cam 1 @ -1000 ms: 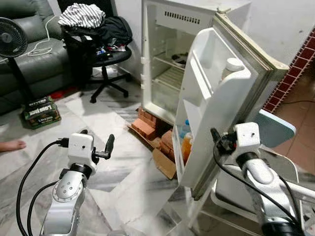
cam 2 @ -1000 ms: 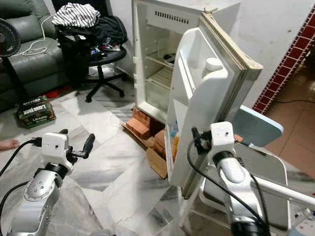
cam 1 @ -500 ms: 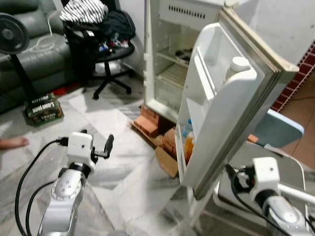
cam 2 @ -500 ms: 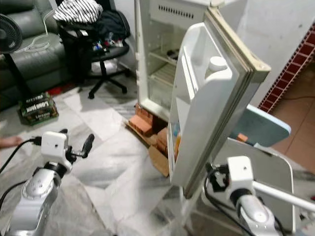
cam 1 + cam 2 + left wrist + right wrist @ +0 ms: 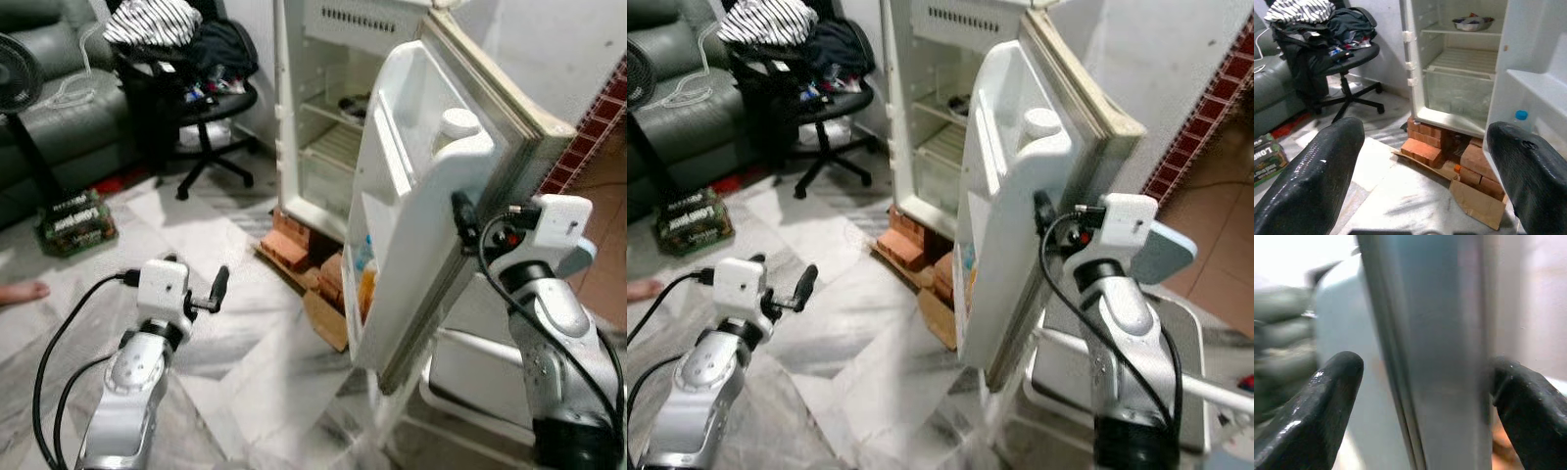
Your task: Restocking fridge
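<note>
At two o'clock, right gripper (image 5: 468,223), jaws spread, straddles the open fridge door's (image 5: 421,196) edge: stiff, probably heavy, best taken there. Left gripper (image 5: 217,289) hovers open at nine.

Even, soft daylight fills the room, with no hard shadows on the marble floor (image 5: 245,352). The white fridge door (image 5: 431,196) glares near its top edge, almost washed out. Beyond the door, the room's far corners bend slightly. Up close, the door edge (image 5: 1420,352) is a blurred grey band, and the black fingers (image 5: 1312,411) beside it carry small glints.
</note>
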You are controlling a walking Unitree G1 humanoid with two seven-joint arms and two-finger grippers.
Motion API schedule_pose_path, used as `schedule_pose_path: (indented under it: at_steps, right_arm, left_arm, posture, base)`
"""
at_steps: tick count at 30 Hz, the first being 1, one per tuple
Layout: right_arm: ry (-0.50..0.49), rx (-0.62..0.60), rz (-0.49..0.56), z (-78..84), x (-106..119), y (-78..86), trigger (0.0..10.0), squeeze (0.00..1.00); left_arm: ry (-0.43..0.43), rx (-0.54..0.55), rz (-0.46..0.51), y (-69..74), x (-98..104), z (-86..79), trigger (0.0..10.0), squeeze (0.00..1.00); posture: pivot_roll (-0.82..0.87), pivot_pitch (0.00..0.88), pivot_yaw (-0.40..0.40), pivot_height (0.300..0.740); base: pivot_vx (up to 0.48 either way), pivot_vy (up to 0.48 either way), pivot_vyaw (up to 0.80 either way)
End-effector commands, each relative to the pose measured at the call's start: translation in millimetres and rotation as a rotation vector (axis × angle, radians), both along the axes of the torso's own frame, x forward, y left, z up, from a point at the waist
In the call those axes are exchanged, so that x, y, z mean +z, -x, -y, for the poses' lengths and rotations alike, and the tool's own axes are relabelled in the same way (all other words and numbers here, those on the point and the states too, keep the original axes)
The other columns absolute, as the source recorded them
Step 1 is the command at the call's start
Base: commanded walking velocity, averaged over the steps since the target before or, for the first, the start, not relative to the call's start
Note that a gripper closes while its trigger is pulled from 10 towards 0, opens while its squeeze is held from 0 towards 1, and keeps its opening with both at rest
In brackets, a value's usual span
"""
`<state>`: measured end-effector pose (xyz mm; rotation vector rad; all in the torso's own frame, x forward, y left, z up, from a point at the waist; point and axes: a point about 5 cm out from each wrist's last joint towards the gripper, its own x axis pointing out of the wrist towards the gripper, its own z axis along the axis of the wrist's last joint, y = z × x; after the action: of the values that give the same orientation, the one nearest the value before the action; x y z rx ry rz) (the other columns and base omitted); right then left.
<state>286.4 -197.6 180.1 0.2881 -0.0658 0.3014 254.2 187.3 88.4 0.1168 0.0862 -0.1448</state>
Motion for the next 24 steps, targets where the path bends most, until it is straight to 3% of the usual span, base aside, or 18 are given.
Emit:
schedule_pose_path:
  at_steps: [1, 2, 3, 4, 5, 6, 7, 8, 9, 10, 11, 12, 14, 16, 18, 20, 24]
  right_arm:
    - [-0.119, 0.291, 0.059, -31.2, 22.1, 8.6, 10.0, 0.00]
    - [-0.119, 0.291, 0.059, -31.2, 22.1, 8.6, 10.0, 0.00]
    - [-0.235, 0.576, 0.072, -44.8, 33.7, 32.2, 10.0, 0.00]
    - [-0.269, 0.694, 0.080, -48.9, 38.1, 44.0, 10.0, 0.00]
    - [-0.286, 0.724, 0.066, -48.5, 36.3, 47.8, 10.0, 0.00]
    - [-0.250, 0.605, 0.010, -41.1, 21.5, 37.4, 10.0, 0.00]
    - [-0.250, 0.605, 0.010, -41.1, 21.5, 37.4, 10.0, 0.00]
    - [-0.101, 0.343, -0.098, -25.2, -12.2, 18.8, 10.0, 0.00]
    - [0.078, 0.175, -0.159, -11.8, -36.3, 10.7, 10.0, 0.00]
    - [0.078, 0.175, -0.159, -11.8, -36.3, 10.7, 10.0, 0.00]
    - [0.248, -0.002, -0.186, 3.6, -53.8, 6.6, 10.0, 0.00]
    - [0.298, -0.080, -0.198, 10.5, -58.4, 6.6, 10.0, 0.00]
    - [0.316, -0.216, -0.215, 20.8, -62.6, 8.2, 10.0, 0.00]
    - [0.241, -0.384, -0.316, 30.2, -74.0, 16.0, 10.0, 0.00]
    - [0.209, -0.450, -0.369, 31.5, -80.9, 20.9, 10.0, 0.00]
    - [0.174, -0.468, -0.402, 26.9, -86.0, 24.0, 10.0, 0.00]
    - [0.113, -0.352, -0.287, -5.1, -80.5, 17.2, 10.0, 0.00]
  left_arm:
    - [-0.016, 0.012, -0.008, 2.3, -1.2, -4.0, 10.0, 0.00]
    - [-0.016, 0.012, -0.008, 2.3, -1.2, -4.0, 10.0, 0.00]
    - [-0.017, 0.012, -0.009, 2.3, -1.7, -4.1, 10.0, 0.00]
    - [-0.018, 0.011, -0.009, 2.1, -1.8, -4.0, 10.0, 0.00]
    - [-0.018, 0.011, -0.010, 1.9, -1.9, -4.1, 10.0, 0.00]
    - [-0.018, 0.010, -0.010, 1.6, -1.9, -4.0, 10.0, 0.00]
    - [-0.018, 0.010, -0.010, 1.6, -1.9, -4.0, 10.0, 0.00]
    - [-0.018, 0.007, -0.011, 1.0, -1.7, -3.8, 10.0, 0.00]
    - [-0.018, 0.005, -0.011, 0.6, -1.7, -3.4, 10.0, 0.00]
    - [-0.018, 0.005, -0.011, 0.6, -1.7, -3.4, 10.0, 0.00]
    - [-0.019, 0.003, -0.012, 0.1, -1.5, -3.2, 10.0, 0.00]
    - [-0.019, 0.002, -0.011, -0.1, -1.4, -3.3, 10.0, 0.00]
    - [-0.020, 0.003, -0.012, 0.0, -1.2, -3.8, 10.0, 0.00]
    - [-0.009, 0.008, -0.021, 0.8, -1.9, -4.9, 10.0, 0.00]
    - [-0.004, 0.009, -0.025, 1.4, -2.2, -5.1, 10.0, 0.00]
    - [-0.004, 0.010, -0.025, 1.6, -2.3, -5.3, 10.0, 0.00]
    - [0.011, 0.045, -0.041, 5.0, -5.0, -8.2, 10.0, 0.00]
  posture:
    - [0.08, 0.000, -0.022, 0.740]
    - [0.08, 0.000, -0.022, 0.740]
    - [0.08, 0.000, -0.023, 0.740]
    - [0.08, 0.000, -0.023, 0.740]
    - [0.08, 0.000, -0.022, 0.740]
    - [0.07, 0.000, -0.020, 0.740]
    - [0.07, 0.000, -0.020, 0.740]
    - [0.07, 0.000, -0.014, 0.740]
    - [0.07, 0.000, -0.013, 0.740]
    - [0.07, 0.000, -0.013, 0.740]
    - [0.07, 0.000, -0.012, 0.740]
    - [0.07, 0.000, -0.012, 0.740]
    - [0.07, 0.001, -0.012, 0.740]
    - [0.08, 0.004, -0.015, 0.740]
    - [0.08, 0.006, -0.014, 0.740]
    - [0.08, 0.008, -0.014, 0.740]
    - [0.09, 0.009, -0.015, 0.740]
  base:
    - [0.000, 0.000, 0.00]
    - [0.000, 0.000, 0.00]
    - [0.000, 0.000, 0.00]
    - [0.000, 0.000, 0.00]
    - [0.000, 0.000, 0.00]
    - [0.000, 0.000, 0.00]
    - [0.000, 0.000, 0.00]
    - [0.000, 0.000, 0.00]
    - [0.000, 0.000, 0.00]
    - [0.000, 0.000, 0.00]
    - [0.000, 0.000, 0.00]
    - [0.000, 0.000, 0.00]
    - [0.000, 0.000, 0.00]
    - [0.000, 0.000, 0.00]
    - [0.000, 0.000, 0.00]
    - [0.000, 0.000, 0.00]
    - [0.000, 0.000, 0.00]
